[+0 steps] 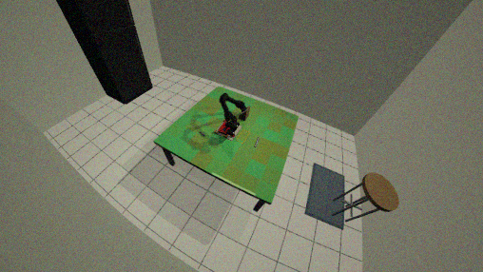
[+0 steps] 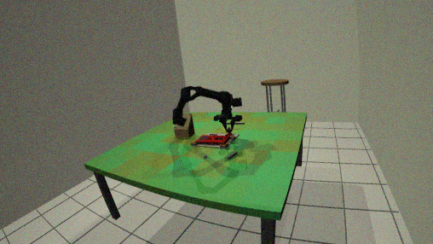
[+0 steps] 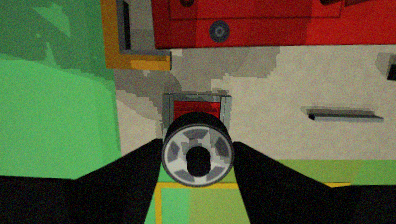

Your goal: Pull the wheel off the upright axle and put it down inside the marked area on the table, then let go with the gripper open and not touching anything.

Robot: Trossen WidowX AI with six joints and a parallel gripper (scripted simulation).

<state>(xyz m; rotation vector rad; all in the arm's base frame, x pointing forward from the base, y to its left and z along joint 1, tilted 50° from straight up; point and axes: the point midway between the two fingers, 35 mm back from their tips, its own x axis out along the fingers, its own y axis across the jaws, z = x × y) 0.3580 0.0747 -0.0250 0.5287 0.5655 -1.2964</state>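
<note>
Tool [image 3: 198,159] clamped on wheel [image 3: 198,156] above red board [image 3: 280,22]; no writing legible.

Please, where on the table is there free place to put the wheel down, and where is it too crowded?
Bare green table lies toward the near edge, in front of the small dark parts. It is crowded around the red board, where the gripper is shut on the wheel, and beside the arm's tan base block.
</note>
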